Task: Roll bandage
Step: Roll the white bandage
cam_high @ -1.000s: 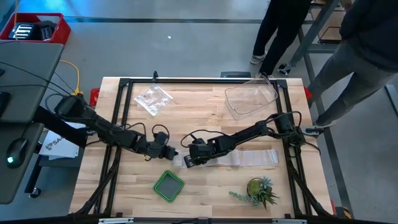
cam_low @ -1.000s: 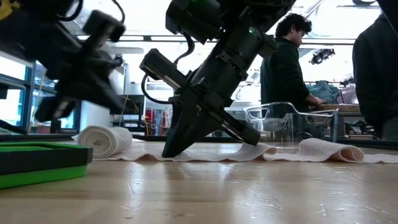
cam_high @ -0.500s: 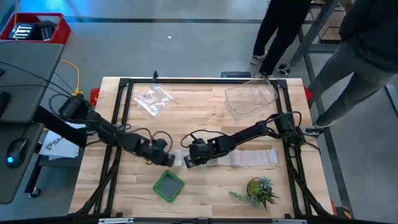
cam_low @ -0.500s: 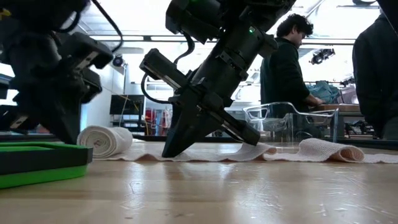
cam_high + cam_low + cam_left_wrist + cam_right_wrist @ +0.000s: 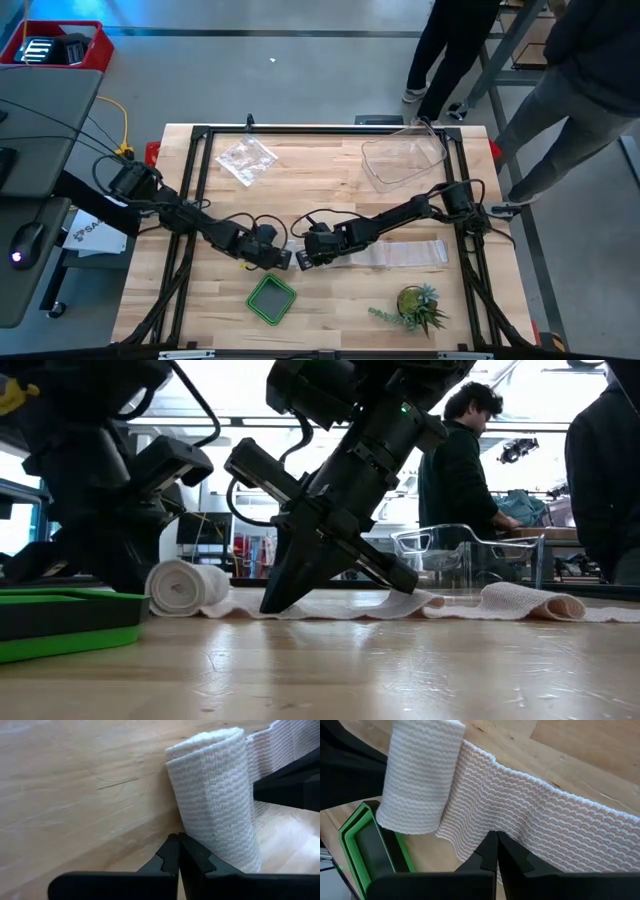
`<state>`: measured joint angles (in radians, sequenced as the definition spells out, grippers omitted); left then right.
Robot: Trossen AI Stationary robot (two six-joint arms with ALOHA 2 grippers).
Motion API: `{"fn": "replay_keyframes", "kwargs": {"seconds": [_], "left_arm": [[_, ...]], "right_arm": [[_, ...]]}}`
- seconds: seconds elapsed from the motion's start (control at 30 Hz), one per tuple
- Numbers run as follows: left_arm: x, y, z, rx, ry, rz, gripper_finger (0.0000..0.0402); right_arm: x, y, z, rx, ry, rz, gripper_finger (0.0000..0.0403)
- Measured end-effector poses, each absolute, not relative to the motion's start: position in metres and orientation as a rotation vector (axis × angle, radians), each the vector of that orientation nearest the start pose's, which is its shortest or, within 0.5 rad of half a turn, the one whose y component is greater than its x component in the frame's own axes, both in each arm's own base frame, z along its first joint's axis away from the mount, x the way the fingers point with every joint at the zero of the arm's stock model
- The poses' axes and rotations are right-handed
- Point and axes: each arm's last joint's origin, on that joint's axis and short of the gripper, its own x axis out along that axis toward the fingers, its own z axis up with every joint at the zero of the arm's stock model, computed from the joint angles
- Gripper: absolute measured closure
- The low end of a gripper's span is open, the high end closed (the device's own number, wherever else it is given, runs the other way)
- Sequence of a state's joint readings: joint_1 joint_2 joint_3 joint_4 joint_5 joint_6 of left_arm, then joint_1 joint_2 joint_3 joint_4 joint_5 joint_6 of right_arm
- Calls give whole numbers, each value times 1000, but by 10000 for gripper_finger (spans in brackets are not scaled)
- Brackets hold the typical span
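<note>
1. bandage [image 5: 400,254] is lying mid-table in the high view, one end rolled, a long strip still waiting flat; green tray [image 5: 271,298], plant [image 5: 415,306], clear tub [image 5: 403,158] and plastic bag [image 5: 246,159] are sitting around it.
2. low view: right gripper [image 5: 275,600] is pinning the strip, standing in the roll's path.
3. left wrist view: left gripper [image 5: 178,851], fingers closed and empty, is nudging the roll.
4. right wrist view: closed fingers are pressing on cloth, gripping nothing.

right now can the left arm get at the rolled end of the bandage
Probably yes: the shut left gripper sits right against the roll of the bandage, nothing between them; the right gripper pins the flat strip.
</note>
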<state>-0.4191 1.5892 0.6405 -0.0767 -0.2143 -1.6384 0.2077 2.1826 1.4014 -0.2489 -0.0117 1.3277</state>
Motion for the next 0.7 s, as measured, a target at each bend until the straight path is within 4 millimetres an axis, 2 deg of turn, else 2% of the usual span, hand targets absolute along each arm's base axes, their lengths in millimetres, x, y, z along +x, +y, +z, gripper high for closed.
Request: {"fn": "replay_keyframes", "kwargs": {"seconds": [0.5,0.7], "left_arm": [[267,-103,147,-1107,769,537,402],[270,-103,150,-1108,769,524,402]], "right_arm": [[428,93,107,1080,986,-486,403],[429,93,107,1077,986,-475,403]]}}
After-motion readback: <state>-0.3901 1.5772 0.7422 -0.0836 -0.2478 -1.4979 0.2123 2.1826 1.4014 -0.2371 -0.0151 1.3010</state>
